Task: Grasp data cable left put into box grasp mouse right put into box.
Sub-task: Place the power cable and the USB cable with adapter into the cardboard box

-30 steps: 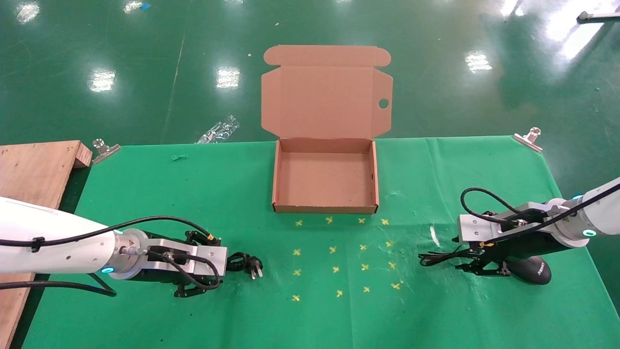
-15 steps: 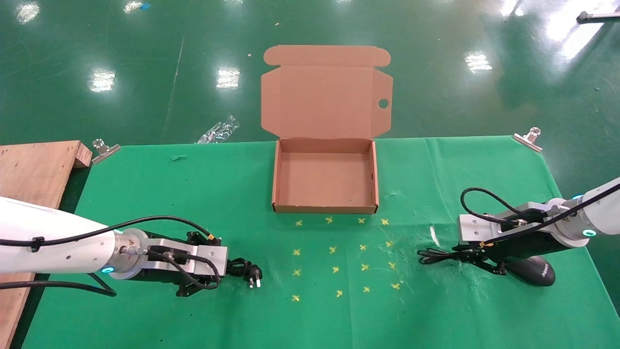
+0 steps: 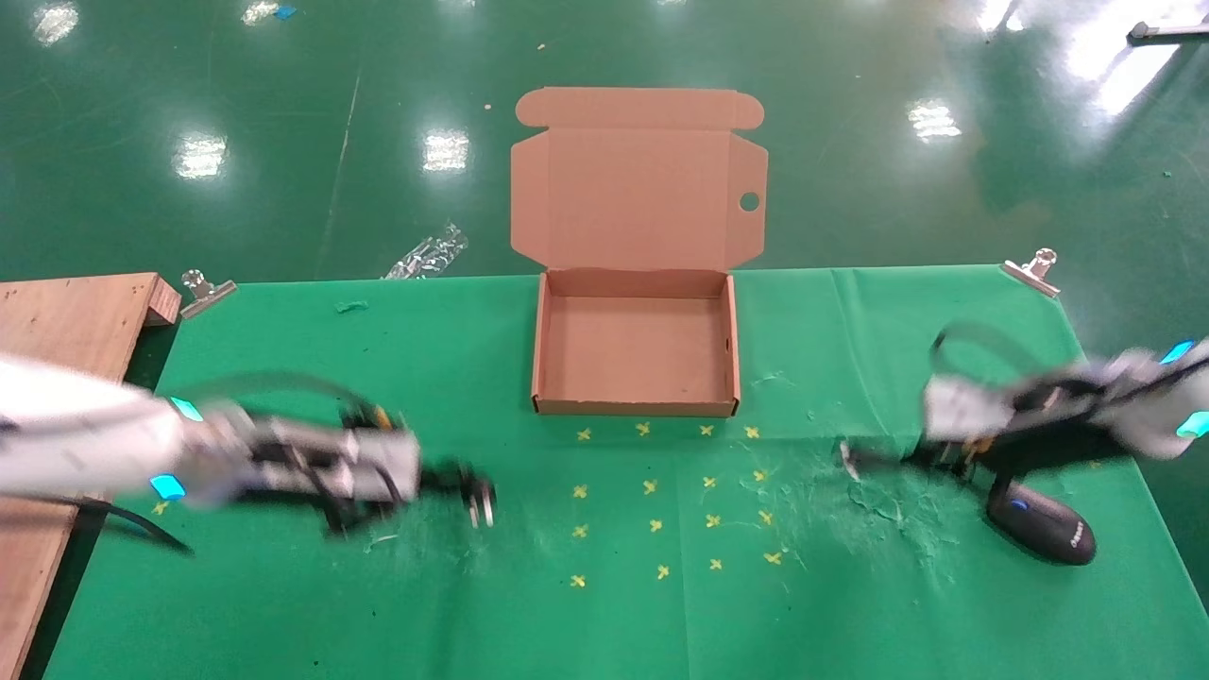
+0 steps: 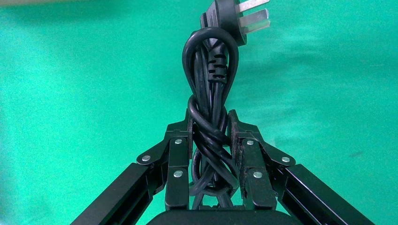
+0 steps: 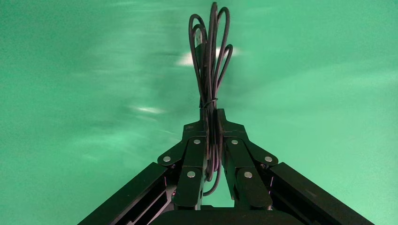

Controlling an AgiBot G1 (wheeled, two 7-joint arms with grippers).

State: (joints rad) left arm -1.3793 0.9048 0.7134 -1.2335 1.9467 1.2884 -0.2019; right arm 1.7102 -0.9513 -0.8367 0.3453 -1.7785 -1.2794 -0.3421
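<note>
The left gripper (image 4: 212,140) has its jaws clamped on the bundled thick black data cable (image 4: 210,89), silver-pronged plug beyond them. The right gripper (image 5: 213,136) pinches the thin black cord bundle (image 5: 210,56); the small black oval mouse (image 3: 1042,530) lies on the green counter (image 3: 604,604) below it. The open brown cardboard box (image 3: 634,342) sits well apart from both.

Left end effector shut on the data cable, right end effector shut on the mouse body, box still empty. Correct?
Not quite. The right end effector is shut on the mouse's thin bundled cord, not the body; the head view shows the mouse on the cloth. The left end effector grips the data cable; box empty.
</note>
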